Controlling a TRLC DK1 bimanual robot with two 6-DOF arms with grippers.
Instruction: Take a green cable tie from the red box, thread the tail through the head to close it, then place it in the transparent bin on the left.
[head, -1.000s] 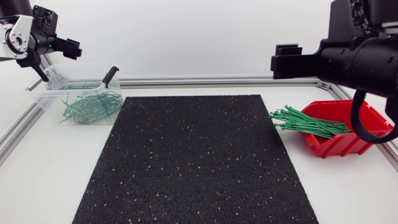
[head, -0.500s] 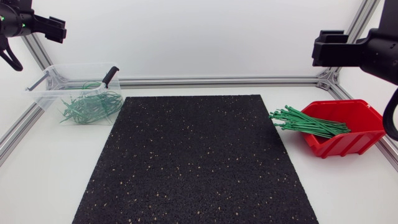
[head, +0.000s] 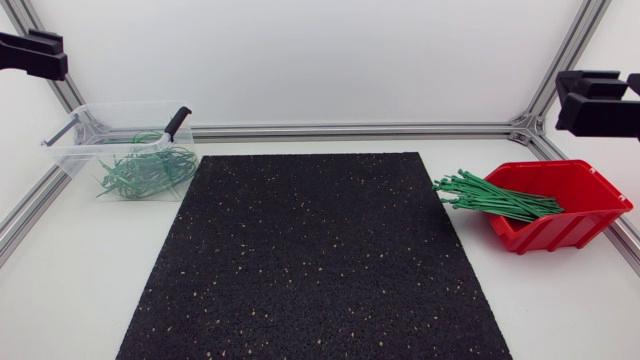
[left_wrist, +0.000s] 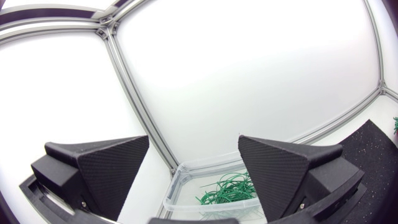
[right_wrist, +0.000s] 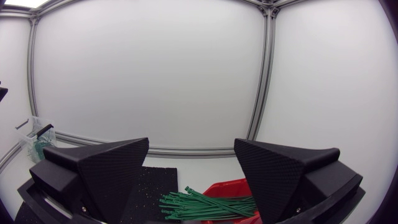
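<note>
Head view has both arms drawn out to the side edges, the left end effector (head: 35, 55) above the transparent bin (head: 72, 158) and the right end effector (head: 597, 101) above the red box (head: 560, 232). In each wrist view the wedge fingers stand wide apart with nothing between them, so both are open and empty. The green cable ties (head: 497, 198) lie as a bundle in the red box, their ends fanning out over its inner rim to just above the edge of the black mat (head: 310, 260). Closed loops (head: 145, 170) already lie in the bin. The step in hand looks to be the pick, which is best made by the right arm on the fanned ends, where strands spread apart. Approaching an outer strand there, with the fingers across its length, should lift one tie rather than a clump and keep clear of the box wall. The mat offers broad open room in the middle for threading with both arms. Tighter spots are the frame rail (head: 350, 130) behind, the corner post beside the box, and the bin's rim close to the left rail on the tabletop (head: 80, 290).
</note>
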